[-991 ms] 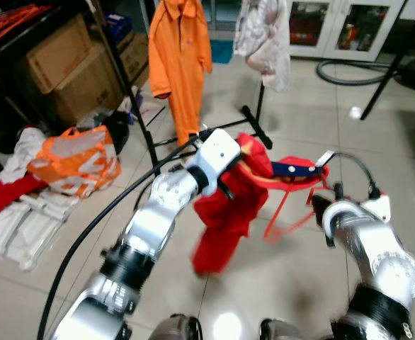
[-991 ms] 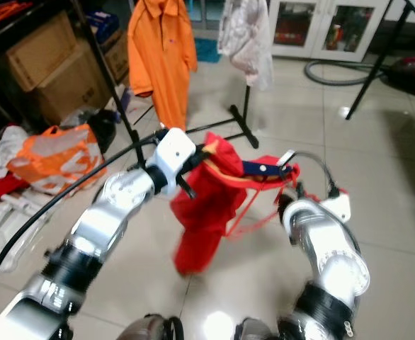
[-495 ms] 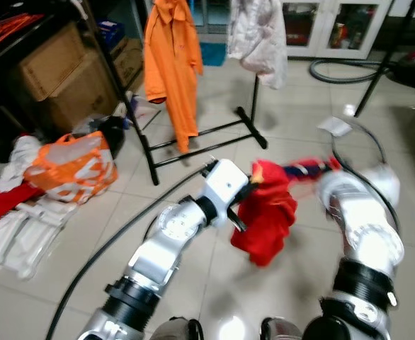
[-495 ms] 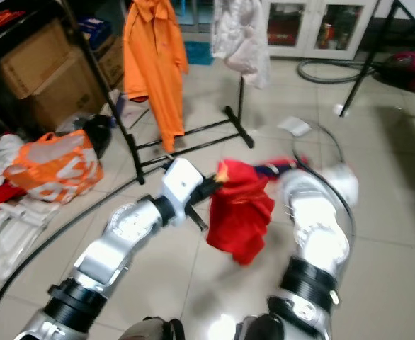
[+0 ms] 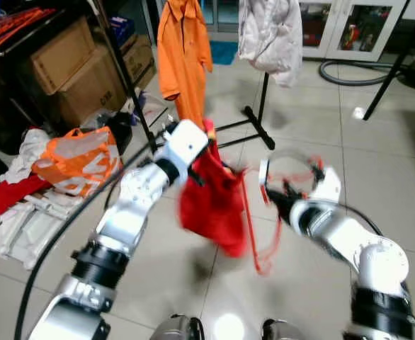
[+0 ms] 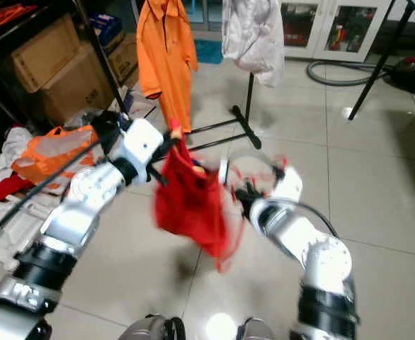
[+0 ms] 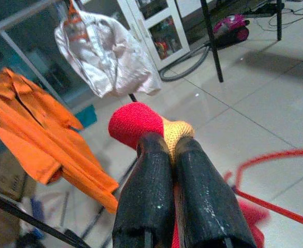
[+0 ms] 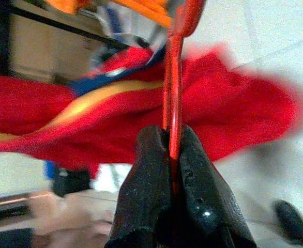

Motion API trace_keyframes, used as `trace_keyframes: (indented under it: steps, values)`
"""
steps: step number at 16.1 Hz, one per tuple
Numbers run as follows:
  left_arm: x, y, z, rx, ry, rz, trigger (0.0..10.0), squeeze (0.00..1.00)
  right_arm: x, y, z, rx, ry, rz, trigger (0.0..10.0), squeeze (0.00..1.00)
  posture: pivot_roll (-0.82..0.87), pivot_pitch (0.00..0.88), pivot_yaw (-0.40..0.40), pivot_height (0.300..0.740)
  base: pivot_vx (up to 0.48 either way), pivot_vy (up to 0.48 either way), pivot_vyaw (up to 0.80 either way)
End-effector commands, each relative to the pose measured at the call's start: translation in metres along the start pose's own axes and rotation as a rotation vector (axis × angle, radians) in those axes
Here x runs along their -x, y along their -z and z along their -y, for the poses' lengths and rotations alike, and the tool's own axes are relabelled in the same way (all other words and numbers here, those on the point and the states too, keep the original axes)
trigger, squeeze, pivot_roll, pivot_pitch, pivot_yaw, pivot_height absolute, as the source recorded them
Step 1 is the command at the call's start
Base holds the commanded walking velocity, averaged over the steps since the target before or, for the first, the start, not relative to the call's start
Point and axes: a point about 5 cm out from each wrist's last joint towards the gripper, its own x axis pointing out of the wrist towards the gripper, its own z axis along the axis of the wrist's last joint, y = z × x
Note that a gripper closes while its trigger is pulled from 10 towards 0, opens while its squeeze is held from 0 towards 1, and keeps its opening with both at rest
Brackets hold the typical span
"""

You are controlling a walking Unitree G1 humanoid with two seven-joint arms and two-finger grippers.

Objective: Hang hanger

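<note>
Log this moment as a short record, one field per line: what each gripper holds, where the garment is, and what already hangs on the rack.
left gripper: shut on the red garment, pinching its red and yellow edge
right gripper: shut on the red hanger
red garment: held up above the tiled floor, between the two arms, blurred
clothes rack: stands ahead of the robot
on the rack: orange shirt; pale garment
floor at robot's left: pile of clothes; cardboard boxes
</note>
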Motion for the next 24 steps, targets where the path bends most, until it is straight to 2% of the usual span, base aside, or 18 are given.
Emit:
trace_keyframes:
  steps: [1,3,5,6,7,8,9,11,13,14,16,18,19,24]
  values:
    - [-0.001,-0.011,-0.009,-0.033,-0.022,0.047,10.0,0.00,-0.001,0.006,-0.004,0.057,-0.013,-0.025,10.0,0.00,-0.05,0.107,0.103,0.740,0.000,0.000,0.00]
    - [0.001,-0.013,-0.005,-0.044,0.055,0.058,10.0,0.00,0.001,0.011,-0.002,0.229,0.003,-0.052,10.0,0.00,-0.05,0.110,0.107,0.740,0.000,0.000,0.00]
    - [0.002,-0.006,0.000,-0.032,0.104,0.019,10.0,0.00,0.004,0.017,-0.007,0.612,-0.018,-0.026,10.0,0.00,-0.05,0.110,0.108,0.740,0.000,0.000,0.00]
    - [0.001,-0.002,-0.002,-0.011,0.094,-0.009,10.0,0.00,0.005,0.019,-0.008,0.687,-0.026,-0.021,10.0,0.00,-0.05,0.110,0.108,0.740,0.000,0.000,0.00]
    - [0.001,0.004,-0.005,0.024,0.068,-0.054,10.0,0.00,0.007,0.022,-0.009,0.808,-0.040,-0.004,10.0,0.00,-0.04,0.110,0.109,0.740,0.000,0.000,0.00]
    - [0.001,0.010,-0.011,0.074,0.024,-0.085,10.0,0.00,0.011,0.020,-0.010,0.891,-0.065,0.043,10.0,0.00,-0.04,0.111,0.111,0.740,0.000,0.000,0.00]
    - [0.001,0.012,-0.015,0.115,-0.009,-0.088,10.0,0.00,0.017,0.017,-0.013,0.886,-0.096,0.061,10.0,0.00,-0.04,0.113,0.116,0.740,0.000,0.000,0.00]
    - [0.002,0.012,-0.019,0.127,-0.020,-0.089,10.0,0.00,0.027,0.016,-0.015,0.938,-0.156,0.059,10.0,0.00,-0.04,0.114,0.117,0.740,0.000,0.000,0.00]
    - [0.003,0.013,-0.027,0.162,-0.037,-0.118,10.0,0.00,0.044,0.006,-0.004,1.038,-0.117,0.057,10.0,0.00,-0.04,0.122,0.131,0.740,0.000,0.000,0.00]
    - [0.003,0.012,-0.029,0.170,-0.044,-0.122,10.0,0.00,0.050,0.003,0.000,1.059,-0.102,0.053,10.0,0.00,-0.04,0.122,0.131,0.740,0.000,0.000,0.00]
    - [0.001,0.010,-0.034,0.236,-0.030,-0.087,10.0,0.00,0.077,-0.006,0.011,1.150,-0.068,0.022,10.0,0.00,-0.03,0.136,0.151,0.740,0.000,0.000,0.00]
    - [0.002,0.010,-0.033,0.298,-0.004,-0.059,10.0,0.00,0.083,-0.009,0.006,1.153,-0.060,0.052,10.0,0.00,-0.03,0.142,0.161,0.740,0.000,0.000,0.00]
    - [0.003,0.008,-0.031,0.325,0.033,-0.012,10.0,0.00,0.085,-0.005,-0.002,1.152,-0.093,0.065,10.0,0.00,-0.03,0.146,0.174,0.740,0.000,0.000,0.00]
    - [0.003,0.007,-0.031,0.314,0.054,0.000,10.0,0.00,0.091,0.021,-0.023,1.126,-0.244,0.030,10.0,0.00,-0.01,0.152,0.198,0.740,0.000,0.000,0.00]
